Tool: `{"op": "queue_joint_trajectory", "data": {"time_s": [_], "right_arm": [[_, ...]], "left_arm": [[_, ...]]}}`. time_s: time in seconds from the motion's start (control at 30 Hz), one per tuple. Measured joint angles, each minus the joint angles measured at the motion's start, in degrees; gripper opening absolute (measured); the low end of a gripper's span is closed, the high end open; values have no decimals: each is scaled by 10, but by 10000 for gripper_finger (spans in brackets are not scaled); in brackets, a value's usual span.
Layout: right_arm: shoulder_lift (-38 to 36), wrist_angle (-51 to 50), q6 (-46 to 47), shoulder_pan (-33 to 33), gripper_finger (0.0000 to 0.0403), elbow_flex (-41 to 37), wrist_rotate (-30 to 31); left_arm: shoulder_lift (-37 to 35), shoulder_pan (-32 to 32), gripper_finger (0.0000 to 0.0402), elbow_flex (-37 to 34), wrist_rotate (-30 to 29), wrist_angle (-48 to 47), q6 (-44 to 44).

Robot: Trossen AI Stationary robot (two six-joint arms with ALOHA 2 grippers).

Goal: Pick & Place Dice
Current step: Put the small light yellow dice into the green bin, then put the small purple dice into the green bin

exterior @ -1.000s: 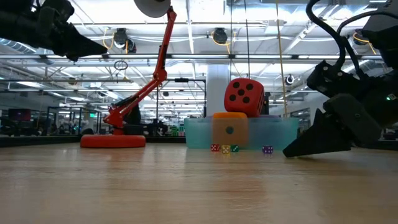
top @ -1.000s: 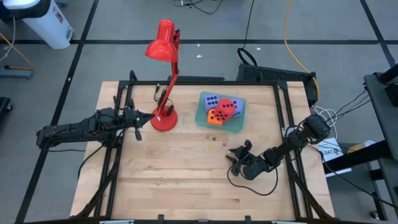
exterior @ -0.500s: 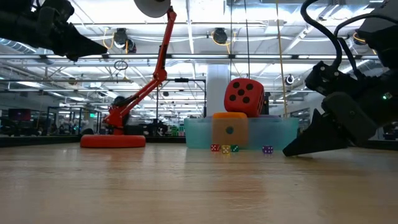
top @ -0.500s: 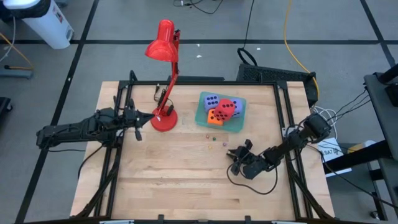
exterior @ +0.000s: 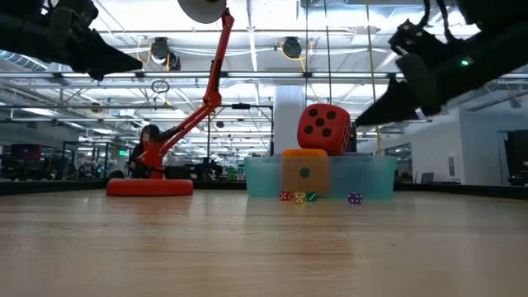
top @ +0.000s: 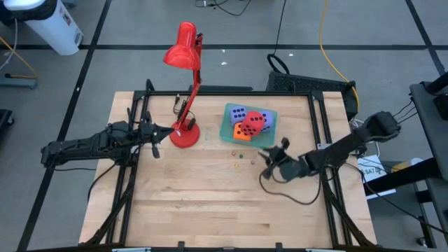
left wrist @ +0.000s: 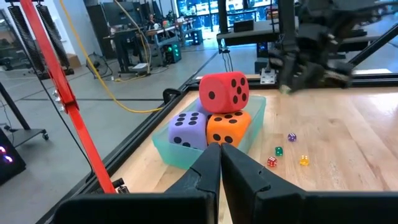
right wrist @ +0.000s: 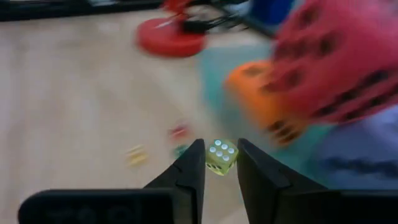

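Right pincer lifts a small yellow die toward the tray

Raised from the tabletop (top: 196, 203) since a second ago, the right pincer (top: 271, 155) now hangs just beside the near-right corner of the teal tray (top: 227, 129), where before it sat lower and farther toward the table's front. In the low view it has gone from resting on the wood to hovering at the height of the red die (exterior: 324, 128). Its fingers pinch a small yellow-green die (right wrist: 221, 155), six pips showing, seen clearly in the right wrist view.

The tray holds the large soft dice: the red die sits on top, the orange die (top: 241, 131) below it at the front, one purple die (top: 237, 113) at the back left and another purple die (top: 267, 119) at the right. Several tiny dice (left wrist: 288, 153) lie on the wood just in front of the tray, unmoved.

The left pincer (left wrist: 220, 163) waits above the left side of the tabletop, near the base of the red desk lamp (top: 185, 133), its fingers pressed together. A person (exterior: 149, 140) shows far off in the room behind the lamp.
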Motion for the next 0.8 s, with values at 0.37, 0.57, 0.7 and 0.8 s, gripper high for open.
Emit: {"op": "queue_joint_trajectory", "data": {"time_s": [0.37, 0.57, 0.7, 0.8], "right_arm": [[-51, -109, -11, -142, 77, 0, 1], [-44, -110, -8, -162, 147, 0, -45], [-44, -107, -18, -160, 215, 0, -44], [-44, -105, -19, -154, 253, 0, -44]], "left_arm": [[0, 0, 26, 0, 0, 2, 0], [0, 0, 26, 0, 2, 2, -3], [0, 0, 26, 0, 4, 2, -19], [0, 0, 26, 0, 4, 2, -18]]}}
